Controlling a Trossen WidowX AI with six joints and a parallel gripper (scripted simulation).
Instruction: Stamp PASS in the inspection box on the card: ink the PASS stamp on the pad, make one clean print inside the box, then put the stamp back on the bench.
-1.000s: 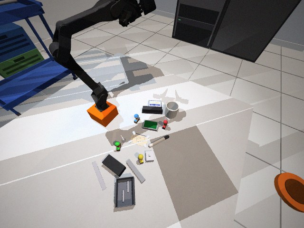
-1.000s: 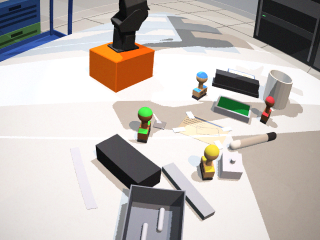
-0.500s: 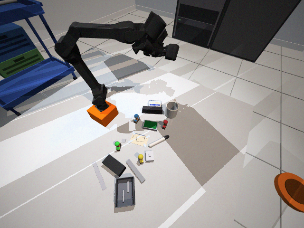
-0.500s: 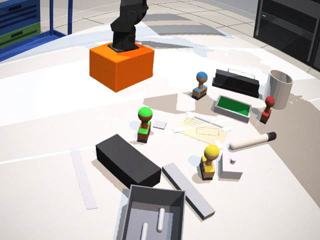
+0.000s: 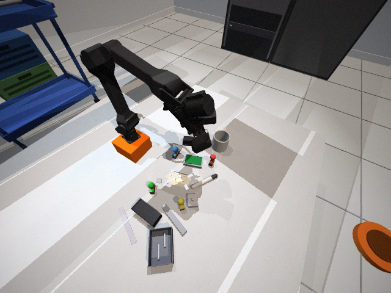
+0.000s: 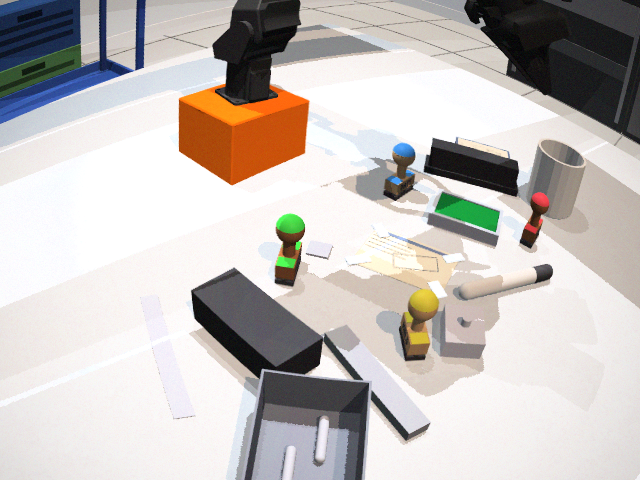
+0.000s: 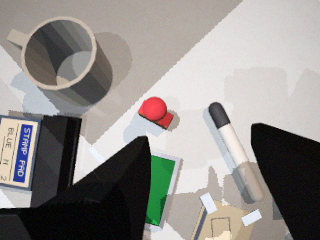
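My gripper (image 5: 193, 143) (image 7: 199, 139) is partly open and empty, above the back of the bench. A red-topped stamp (image 5: 212, 157) (image 6: 539, 203) (image 7: 154, 108) stands ahead of and below the fingers, beside the open green ink pad (image 5: 193, 160) (image 6: 467, 211) (image 7: 162, 185). A blue-topped stamp (image 5: 175, 149) (image 6: 403, 155), a green-topped stamp (image 5: 151, 185) (image 6: 290, 229) and a yellow-topped stamp (image 5: 181, 201) (image 6: 422, 304) also stand upright. No stamp's wording is legible. The taped card (image 5: 174, 179) (image 6: 374, 264) lies between them with an outlined box; I make out no print inside it.
A grey mug (image 5: 220, 141) (image 6: 558, 180) (image 7: 90, 75) and a black stamp-pad case (image 6: 473, 165) (image 7: 60, 150) stand behind the pad. A marker (image 5: 204, 181) (image 6: 506, 283) (image 7: 235, 145) lies beside the card. A black block (image 5: 146, 212) (image 6: 258, 320), grey bar (image 6: 382, 382) and open tray (image 5: 148, 247) are nearer the front.
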